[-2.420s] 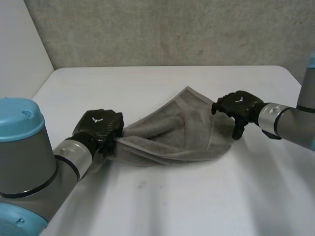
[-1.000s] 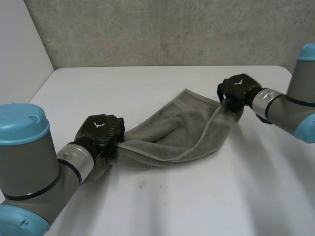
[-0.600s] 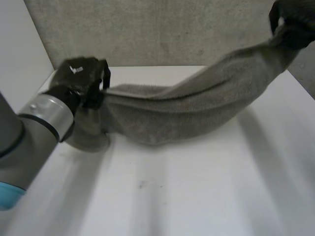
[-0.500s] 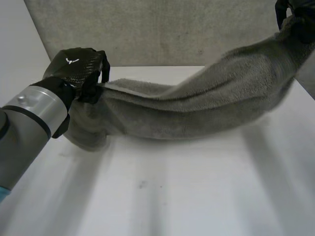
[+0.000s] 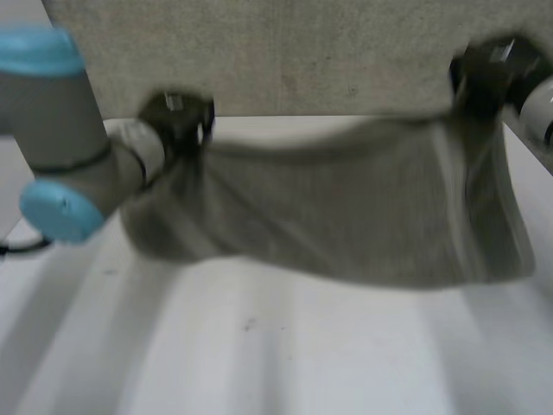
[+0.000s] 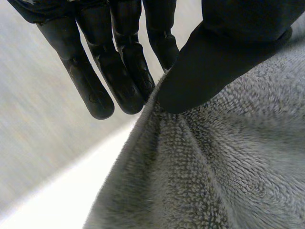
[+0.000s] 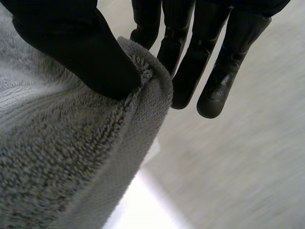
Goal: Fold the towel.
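The grey towel (image 5: 363, 207) hangs stretched out in the air above the white table (image 5: 259, 346), its lower edge sagging just over the surface. My left hand (image 5: 177, 117) holds the towel's upper left corner, and in the left wrist view the thumb (image 6: 209, 62) pinches the cloth (image 6: 214, 162) against the fingers (image 6: 119, 71). My right hand (image 5: 488, 73) holds the upper right corner high near the wall. In the right wrist view its thumb (image 7: 71, 47) pinches the towel's hemmed edge (image 7: 95, 143) against the fingers (image 7: 195, 62).
A grey wall (image 5: 302, 52) rises behind the table's far edge. The bare table stretches in front of the hanging towel.
Both hands have lifted the towel off the table and pulled apart. The towel went from a bunched roll to a spread, hanging sheet, and the right hand went up.
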